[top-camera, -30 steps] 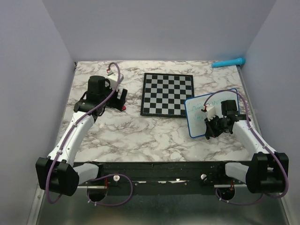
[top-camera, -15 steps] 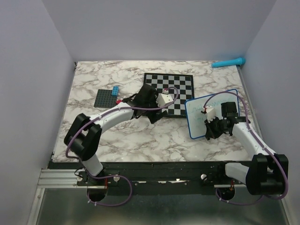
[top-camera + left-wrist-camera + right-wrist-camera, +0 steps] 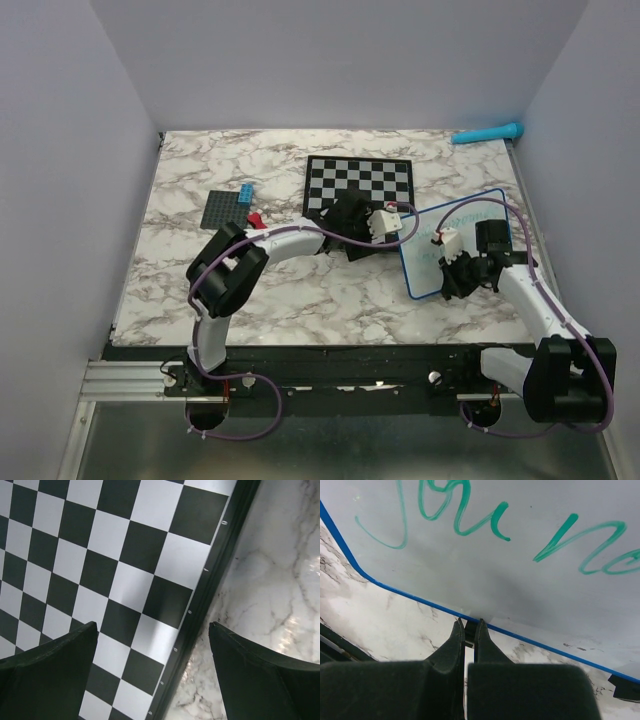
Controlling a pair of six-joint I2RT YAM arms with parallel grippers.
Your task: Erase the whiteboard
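The whiteboard (image 3: 422,256) lies right of the chessboard (image 3: 360,185). It is white with a blue rim and has teal handwriting (image 3: 470,517) on it. My right gripper (image 3: 447,284) is shut on the board's near blue rim, and the right wrist view shows the fingers (image 3: 470,626) pinching that rim. The board (image 3: 520,580) looks tilted up from the marble there. My left gripper (image 3: 357,240) is open and empty over the chessboard's near right part. In the left wrist view it (image 3: 152,630) straddles the chessboard's black edge (image 3: 200,605).
A grey baseplate (image 3: 222,210) with a blue brick (image 3: 245,192) and a small red piece (image 3: 255,218) sit at the left. A cyan cylinder (image 3: 488,133) lies at the far right corner. Grey walls enclose the marble table (image 3: 300,290).
My left arm has swung from the far left across to the chessboard's near right part, uncovering the baseplate. My right gripper stays on the whiteboard's rim, and the board has shifted slightly.
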